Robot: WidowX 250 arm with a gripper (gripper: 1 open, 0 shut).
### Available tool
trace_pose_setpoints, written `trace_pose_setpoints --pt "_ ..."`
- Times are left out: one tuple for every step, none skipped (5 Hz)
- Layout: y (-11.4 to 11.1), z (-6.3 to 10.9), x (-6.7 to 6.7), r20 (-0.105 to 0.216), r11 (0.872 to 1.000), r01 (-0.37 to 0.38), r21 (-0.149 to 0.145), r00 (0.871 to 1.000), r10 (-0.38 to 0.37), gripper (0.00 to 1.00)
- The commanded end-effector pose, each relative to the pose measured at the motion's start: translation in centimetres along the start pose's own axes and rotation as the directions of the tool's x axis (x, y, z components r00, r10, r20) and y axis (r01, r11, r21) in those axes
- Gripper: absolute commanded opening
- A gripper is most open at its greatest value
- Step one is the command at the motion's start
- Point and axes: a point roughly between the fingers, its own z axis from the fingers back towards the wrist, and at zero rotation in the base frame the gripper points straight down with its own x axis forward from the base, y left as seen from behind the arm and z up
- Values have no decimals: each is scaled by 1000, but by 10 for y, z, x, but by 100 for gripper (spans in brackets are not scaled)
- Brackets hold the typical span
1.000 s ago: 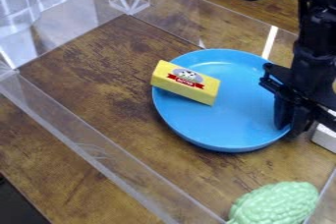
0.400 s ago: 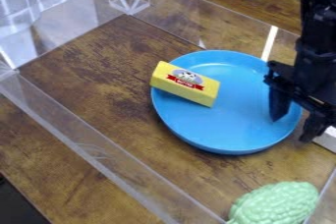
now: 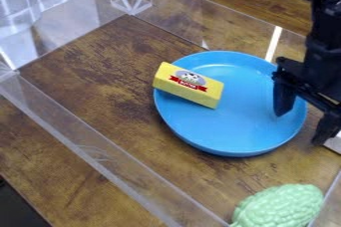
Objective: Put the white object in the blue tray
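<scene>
The blue tray [image 3: 229,123] lies on the wooden table, right of centre. A yellow block [image 3: 189,83] with a red-and-white label rests across its left rim. My gripper [image 3: 305,114] points down over the tray's right edge and is open. One finger [image 3: 282,99] hangs over the tray and the other [image 3: 328,128] is just past the rim. Only a sliver of the white object [image 3: 333,143] shows, at the right edge of the view. It lies on the table outside the tray, below the outer finger, and nothing is held.
Clear plastic walls [image 3: 94,156] fence the wooden table [image 3: 107,82] on the left, front and back. A bumpy light-green lump [image 3: 280,206] sits at the bottom right, inside the front wall. A thin white post [image 3: 276,40] stands behind the tray.
The fingers have spread from shut to wide open. The arm has shifted slightly to the right at the tray's right edge.
</scene>
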Motion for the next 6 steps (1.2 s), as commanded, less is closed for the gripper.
trace_pose_setpoints --pt "-6 58 23 147 1000 13 12 989 -15 100" --pt "3 93 25 190 999 -15 39 982 7 100" --pt "22 126 26 218 996 -74 59 974 60 100" --pt "21 114 33 219 994 -88 61 973 72 100" --pt "22 105 38 214 993 -100 66 973 84 100" --pt "22 96 41 208 991 -111 69 974 94 100"
